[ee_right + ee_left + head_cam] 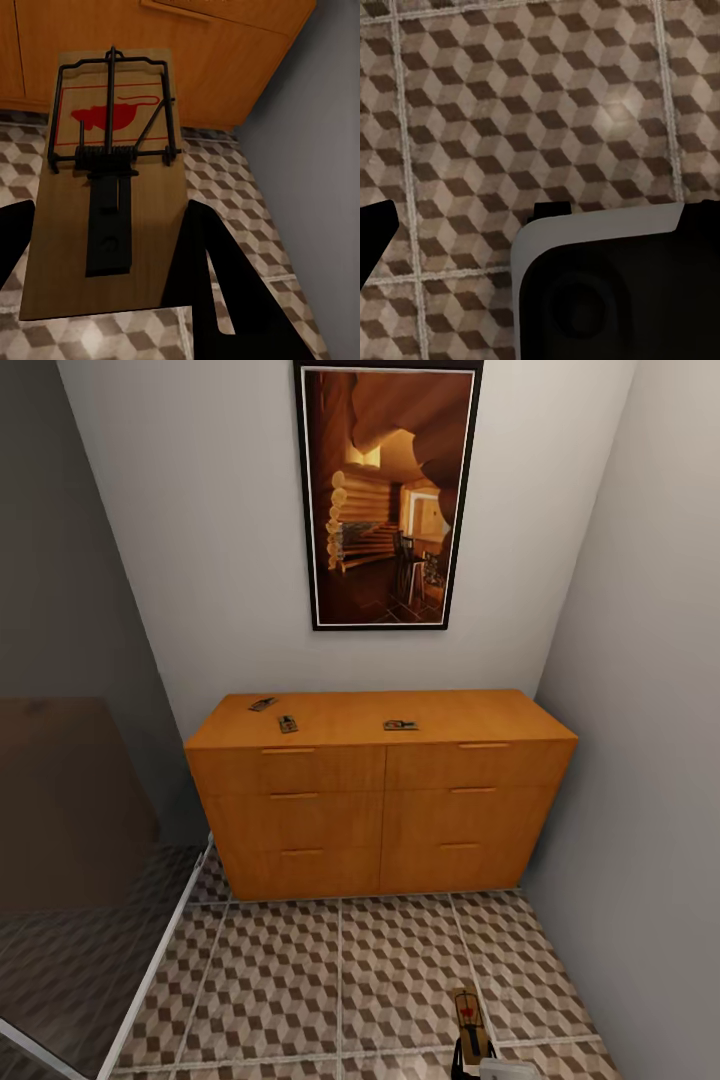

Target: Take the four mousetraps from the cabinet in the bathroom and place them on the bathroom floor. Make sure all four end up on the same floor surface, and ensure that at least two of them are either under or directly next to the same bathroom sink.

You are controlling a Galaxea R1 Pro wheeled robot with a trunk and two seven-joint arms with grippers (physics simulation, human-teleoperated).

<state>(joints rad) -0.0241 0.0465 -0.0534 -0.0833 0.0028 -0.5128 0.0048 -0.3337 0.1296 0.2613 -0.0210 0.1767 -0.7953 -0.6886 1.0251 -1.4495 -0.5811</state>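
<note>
The orange-brown cabinet (380, 810) stands against the back wall. Three mousetraps lie on its top: two near the left end (263, 704) (288, 724) and one near the middle (400, 725). Another mousetrap (468, 1015) (112, 172) is held low over the patterned bathroom floor (340, 980) in front of the cabinet, with my right gripper (470, 1055) (112, 277) shut on its near end. My left gripper shows one dark finger (371, 240) over floor tiles (540, 112), set wide with nothing in it. The bathroom sink is out of view.
A glass shower partition (90, 810) with a white sill closes off the left side. A grey wall (640, 760) runs close along the right. A framed picture (388, 495) hangs above the cabinet. A white and black part of my own body (615, 285) sits under the left wrist.
</note>
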